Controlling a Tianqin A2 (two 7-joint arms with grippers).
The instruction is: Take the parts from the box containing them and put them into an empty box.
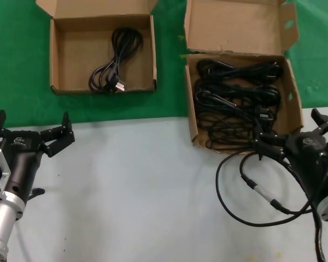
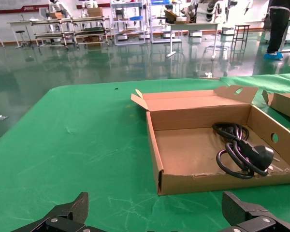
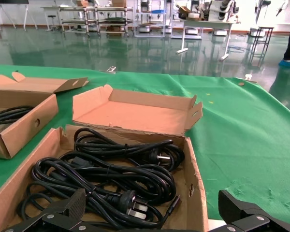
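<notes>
The box containing the parts (image 1: 235, 27), with a tall lid flap and an oval-holed tab, stands at the back right and holds several black bundled power cords (image 1: 238, 101). The shallow box (image 1: 53, 60) at the back left holds one coiled cord (image 1: 112, 68). My right gripper (image 1: 292, 131) is open and empty, just in front of the full box's near edge. In the right wrist view the cords (image 3: 111, 176) lie between its fingers (image 3: 152, 200). My left gripper (image 1: 33, 124) is open and empty, in front of the shallow box (image 2: 157, 154), whose cord (image 2: 239, 150) shows in the left wrist view.
A thin black robot cable with a silver connector (image 1: 262, 194) loops on the white table (image 1: 142, 185) by my right arm. The shallow box stands on a green mat (image 1: 22, 65), the full box only partly. The full box's corner (image 2: 285, 104) shows in the left wrist view.
</notes>
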